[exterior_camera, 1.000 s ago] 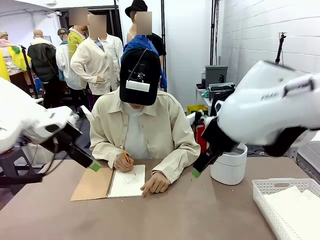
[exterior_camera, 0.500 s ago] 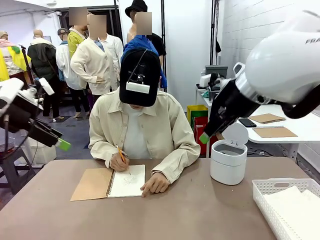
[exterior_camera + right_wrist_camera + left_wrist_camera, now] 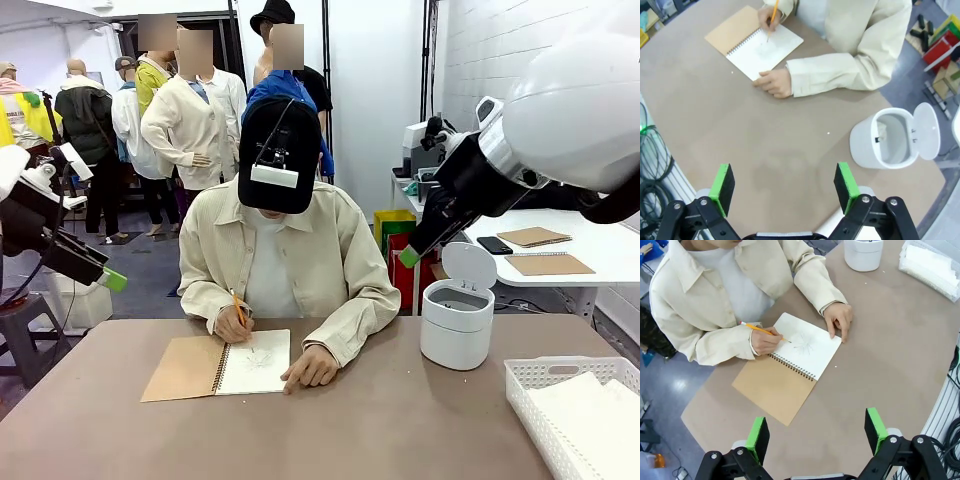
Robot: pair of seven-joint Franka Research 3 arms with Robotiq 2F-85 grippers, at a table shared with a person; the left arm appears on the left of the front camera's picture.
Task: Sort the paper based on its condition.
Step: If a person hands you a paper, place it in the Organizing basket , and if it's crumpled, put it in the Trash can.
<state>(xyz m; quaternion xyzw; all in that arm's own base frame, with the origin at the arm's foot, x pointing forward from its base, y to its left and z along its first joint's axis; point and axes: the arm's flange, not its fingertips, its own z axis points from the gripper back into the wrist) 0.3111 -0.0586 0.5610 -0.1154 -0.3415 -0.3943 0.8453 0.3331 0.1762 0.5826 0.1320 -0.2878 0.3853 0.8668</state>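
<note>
Change noted: both arms have drawn up and away from the tabletop (image 3: 400, 430). The left pincer (image 3: 113, 280) now sits high off the 9 o'clock edge; a second ago it hung low, just beside the notebook (image 3: 218, 365). The right pincer (image 3: 408, 257) is lifted above the bin (image 3: 457, 330) at 2 o'clock; a second ago its tip was down level with the bin's wall.

Reading: this looks like standby. The arms give the person room, and no sorting step is in hand yet. The person's hand (image 3: 240, 325) works a pencil (image 3: 240, 305) on the open notebook page, and the other hand (image 3: 312, 368) pins that page at its 4 o'clock corner. The sketched sheet is still bound in the spiral, so there is nothing here to judge or pick for now.

Left pincer, left wrist view (image 3: 817, 429): green pads stand wide apart with nothing between them and nothing touched. It looks down on the notebook at 12 o'clock.

Right pincer, right wrist view (image 3: 784, 182): pads equally wide apart, empty, hanging over bare tabletop. The bin is at 3 o'clock with its lid flipped open.

Paper (image 3: 590, 420): a white stack lies inside the lattice basket (image 3: 530, 372) at 4 o'clock on the tabletop, well apart from both pincers. Its condition cannot be told from here.

Expectation: the next sheet comes from the notebook.
</note>
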